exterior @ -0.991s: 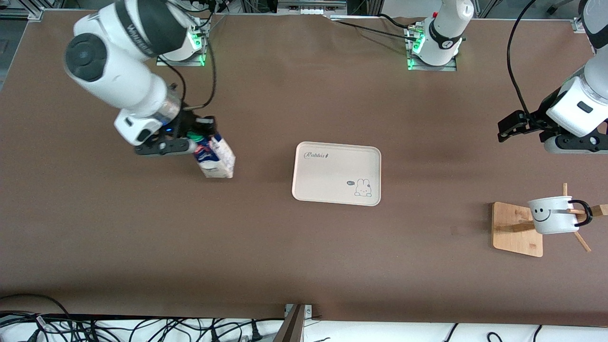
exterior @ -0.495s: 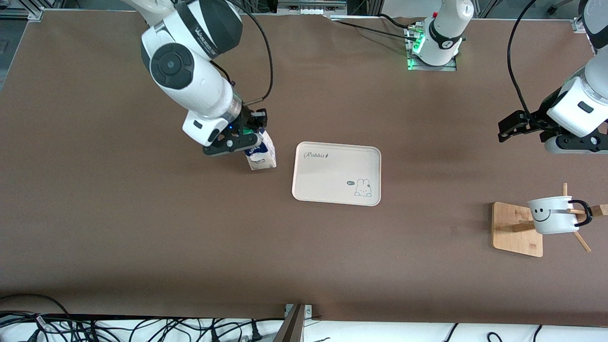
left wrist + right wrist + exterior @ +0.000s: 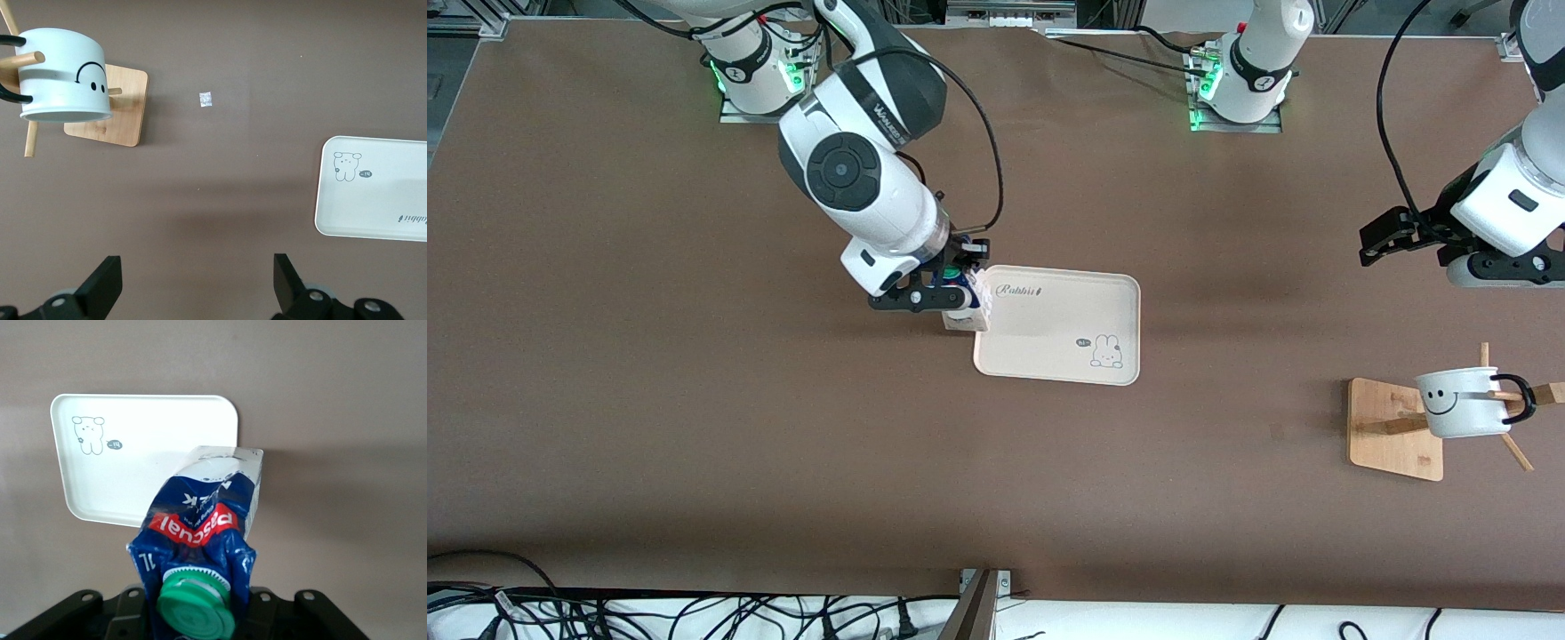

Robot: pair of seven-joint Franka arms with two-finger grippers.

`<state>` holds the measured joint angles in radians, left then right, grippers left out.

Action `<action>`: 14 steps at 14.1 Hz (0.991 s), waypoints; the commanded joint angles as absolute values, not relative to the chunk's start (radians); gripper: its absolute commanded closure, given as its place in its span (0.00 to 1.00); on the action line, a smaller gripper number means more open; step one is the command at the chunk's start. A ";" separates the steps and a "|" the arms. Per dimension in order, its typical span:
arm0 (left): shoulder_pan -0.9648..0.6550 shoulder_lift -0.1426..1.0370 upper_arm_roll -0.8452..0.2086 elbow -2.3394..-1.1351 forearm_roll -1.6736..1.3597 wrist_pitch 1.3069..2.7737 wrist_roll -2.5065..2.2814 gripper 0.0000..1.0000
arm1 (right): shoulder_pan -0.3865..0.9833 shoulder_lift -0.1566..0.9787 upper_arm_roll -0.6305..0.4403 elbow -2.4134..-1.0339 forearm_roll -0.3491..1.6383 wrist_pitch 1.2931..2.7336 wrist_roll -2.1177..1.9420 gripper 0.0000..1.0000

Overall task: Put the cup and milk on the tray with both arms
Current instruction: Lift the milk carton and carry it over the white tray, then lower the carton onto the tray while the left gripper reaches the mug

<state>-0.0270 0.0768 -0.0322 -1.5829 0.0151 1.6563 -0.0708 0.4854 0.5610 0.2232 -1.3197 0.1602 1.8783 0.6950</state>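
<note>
The right gripper (image 3: 950,293) is clamping the milk (image 3: 966,307) by its top over the tray (image 3: 1067,342) edge, lifted to clear the rim. The left gripper (image 3: 1383,240), jaws wide, is waiting near the cup (image 3: 1458,404), which is hanging on the wooden rack (image 3: 1392,431), well apart from the tray.

A wide table (image 3: 694,427) with a plain matte brown top fills nearly the whole front view, evenly lit, with soft shadows lying on it. Along its edge nearest the front camera runs a white strip (image 3: 1227,622) where tangled black cables (image 3: 649,613) lie, and a dark metal bracket (image 3: 978,604) juts up at the middle of that edge. Along the edge farthest from the front camera, grey metal framing (image 3: 1014,13) shows past the table.
</note>
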 commanded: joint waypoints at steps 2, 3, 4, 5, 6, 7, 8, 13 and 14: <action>-0.025 0.086 -0.034 -1.557 0.003 1.641 -0.057 0.00 | 0.561 0.589 0.213 -1.281 0.181 1.885 0.833 0.70; -0.026 0.087 -0.034 -1.557 0.005 1.640 -0.057 0.00 | 0.577 0.592 0.212 -1.281 0.178 1.900 0.862 0.70; -0.026 0.086 -0.034 -1.559 0.003 1.637 -0.057 0.00 | 0.583 0.601 0.212 -1.281 0.178 1.914 0.874 0.70; -0.026 0.087 -0.034 -1.559 0.005 1.637 -0.058 0.00 | 0.587 0.607 0.212 -1.281 0.176 1.928 0.874 0.70; -0.023 0.090 -0.032 -1.559 0.008 1.640 -0.058 0.00 | 0.588 0.614 0.212 -1.281 0.176 1.942 0.867 0.70; -0.020 0.098 -0.029 -1.560 0.008 1.640 -0.060 0.00 | 0.588 0.624 0.212 -1.279 0.175 1.956 0.856 0.70; -0.018 0.106 -0.023 -1.559 0.009 1.641 -0.060 0.00 | 0.598 0.638 0.212 -1.279 0.173 1.969 0.839 0.70; 0.012 0.124 -0.020 -1.557 0.006 1.667 -0.063 0.00 | 0.640 0.673 0.189 -1.261 0.143 1.982 0.825 0.70; 0.018 0.124 -0.020 -1.555 0.006 1.670 -0.063 0.00 | 0.638 0.681 0.189 -1.259 0.143 1.988 0.818 0.70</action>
<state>-0.0001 0.1130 -0.0179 -1.5830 0.0151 1.6703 -0.0708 0.6271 0.6611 0.2055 -1.3005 0.1512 1.9918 0.8404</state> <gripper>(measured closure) 0.000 0.700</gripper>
